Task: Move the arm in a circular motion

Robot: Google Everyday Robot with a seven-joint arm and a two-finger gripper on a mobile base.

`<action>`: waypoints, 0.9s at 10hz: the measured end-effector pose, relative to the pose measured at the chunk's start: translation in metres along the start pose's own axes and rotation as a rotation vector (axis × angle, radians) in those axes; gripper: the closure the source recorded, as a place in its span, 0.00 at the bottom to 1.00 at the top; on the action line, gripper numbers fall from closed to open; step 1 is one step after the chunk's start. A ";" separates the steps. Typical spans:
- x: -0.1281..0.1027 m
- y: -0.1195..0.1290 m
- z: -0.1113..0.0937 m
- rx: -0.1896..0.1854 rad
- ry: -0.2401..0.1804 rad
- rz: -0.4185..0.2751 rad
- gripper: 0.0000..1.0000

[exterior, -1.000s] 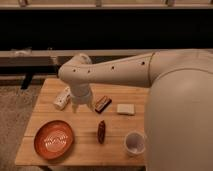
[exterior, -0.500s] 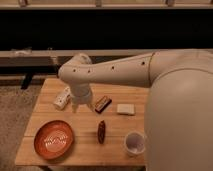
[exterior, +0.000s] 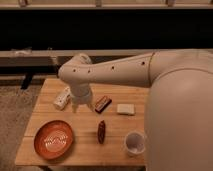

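The large cream-white arm (exterior: 130, 72) reaches in from the right and bends at a rounded joint (exterior: 75, 75) over the far left part of the wooden table (exterior: 115, 145). Its lower segment points down, ending in the short gripper (exterior: 79, 106) well above the tabletop. The gripper hangs beside a small white bottle (exterior: 62, 98) lying on its side, and left of a dark brown bar (exterior: 103, 104). I see nothing held in the gripper.
On the table lie an orange plate (exterior: 53, 139) at front left, a dark reddish stick-shaped item (exterior: 101, 131), a white block (exterior: 125, 109) and a clear cup (exterior: 134, 143). A dark wall and a grey ledge (exterior: 30, 56) run behind.
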 end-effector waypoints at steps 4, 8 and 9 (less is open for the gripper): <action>0.000 0.000 0.000 0.000 0.000 0.000 0.35; 0.001 0.001 -0.002 0.007 -0.011 -0.014 0.35; 0.006 0.009 -0.008 0.012 -0.026 -0.044 0.35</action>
